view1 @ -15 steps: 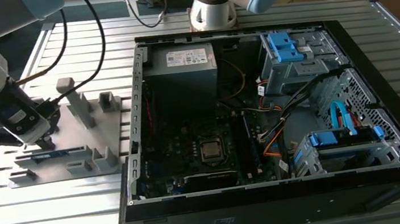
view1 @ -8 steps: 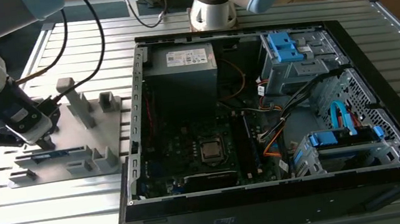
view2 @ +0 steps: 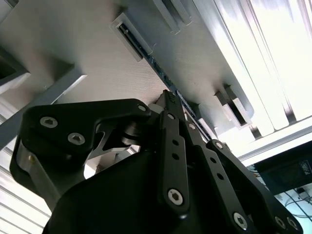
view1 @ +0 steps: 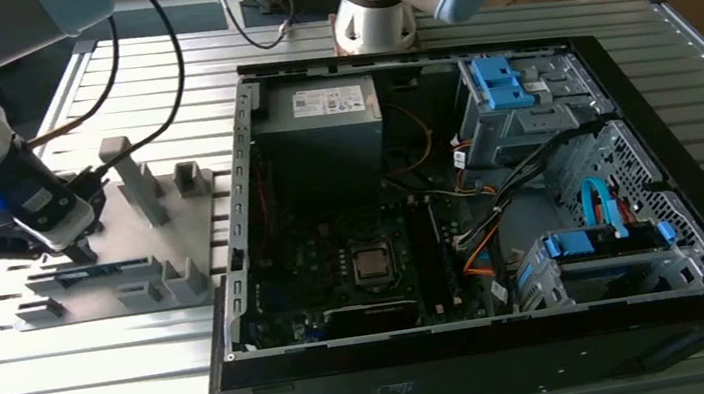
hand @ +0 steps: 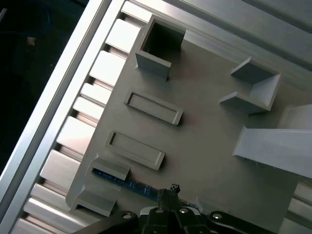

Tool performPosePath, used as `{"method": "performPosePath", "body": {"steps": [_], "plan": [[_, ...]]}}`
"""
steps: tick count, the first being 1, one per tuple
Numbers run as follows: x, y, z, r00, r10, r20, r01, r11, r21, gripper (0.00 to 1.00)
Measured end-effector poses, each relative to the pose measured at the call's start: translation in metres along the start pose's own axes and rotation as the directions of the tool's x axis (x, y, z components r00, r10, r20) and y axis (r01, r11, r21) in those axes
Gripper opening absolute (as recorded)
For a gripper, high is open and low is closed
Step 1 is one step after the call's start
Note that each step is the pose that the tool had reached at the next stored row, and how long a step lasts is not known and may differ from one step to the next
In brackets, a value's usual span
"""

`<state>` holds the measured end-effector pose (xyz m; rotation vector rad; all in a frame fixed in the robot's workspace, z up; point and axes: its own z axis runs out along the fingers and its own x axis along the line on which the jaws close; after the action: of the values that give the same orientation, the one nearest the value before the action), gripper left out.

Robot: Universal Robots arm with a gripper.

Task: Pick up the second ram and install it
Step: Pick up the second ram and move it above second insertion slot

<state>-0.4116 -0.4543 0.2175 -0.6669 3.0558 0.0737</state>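
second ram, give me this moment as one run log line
end effector: at second ram | second ram: seated in grey fixture, not lifted | install: not done

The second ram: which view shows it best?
The first wrist view: the second ram lies on the grey fixture, blue face plain. The exterior view shows it small; the second wrist view, its thin edge.

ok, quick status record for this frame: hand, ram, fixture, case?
hand: down at the ram, on the exterior view's left
ram: sits in the fixture, not yet in the case
fixture: grey plate with blocks, beside the case
case: open, board exposed
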Motion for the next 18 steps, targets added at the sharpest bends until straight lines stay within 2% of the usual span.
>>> {"method": "performPosePath", "body": {"steps": [12, 18], "plan": [[0.0, 0.0, 0.0003, 0.999, -0.044, -0.0019, 0.044, 0.999, -0.001, 0.1], [0.0, 0.0, 0.0003, 0.9969, -0.079, -0.0034, 0.079, 0.9969, -0.0019, 0.1]]}}
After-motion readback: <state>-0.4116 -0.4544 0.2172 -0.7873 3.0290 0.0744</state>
